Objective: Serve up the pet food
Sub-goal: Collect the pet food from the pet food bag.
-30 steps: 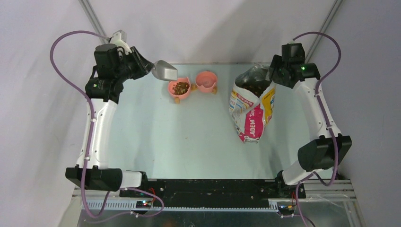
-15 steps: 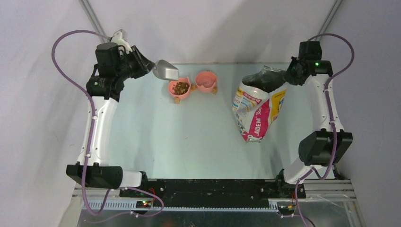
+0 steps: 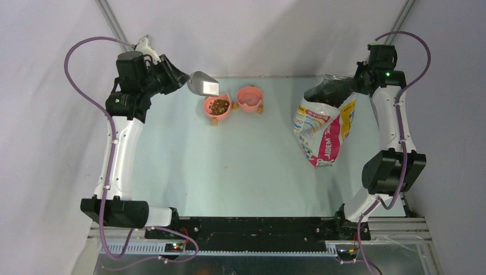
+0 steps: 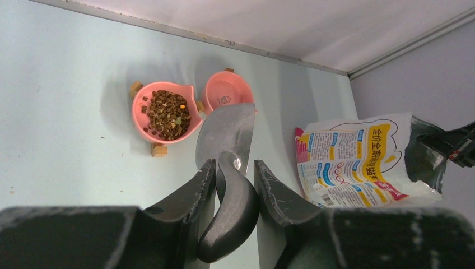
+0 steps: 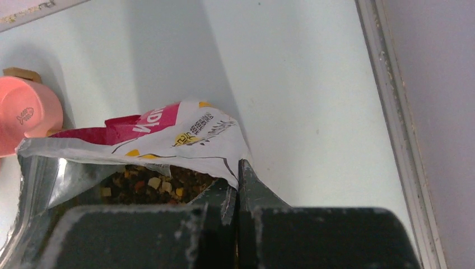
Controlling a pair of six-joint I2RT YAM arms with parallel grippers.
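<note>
Far left, the left arm reaches to the back of the pale table [image 3: 229,172]. Its claw [image 4: 234,167] is pinching the dark handle of a grey metal scoop [image 3: 203,85], one finger on each side. The scoop hangs in the air just left of the bowls, and no kibble shows in it.

Next come two small pink bowls, side by side near the back edge. The left bowl [image 4: 138,112] holds a heap of pet food [image 4: 167,106] — small brown pellets with a few lighter bits — filling most of the dish. The right bowl [image 3: 250,98] shows only its bare pink bottom.

Further right, well apart from the bowls, stands a white, yellow and pink printed bag [image 3: 321,129], leaning with its mouth open. More pet food sits inside it, dark and speckled, just below the rim in the right wrist view.

Far right, the right claw [image 5: 236,188] is pressed together on the bag's top edge, pinching the rim at its right corner and holding it up.

As I judge it, the serving is partly done — one bowl has its portion. If the second bowl is meant to be filled too, what is left is another dip of the scoop into the bag and a pour into that bowl. Whether a single bowl counts as enough, the scene does not tell.
</note>
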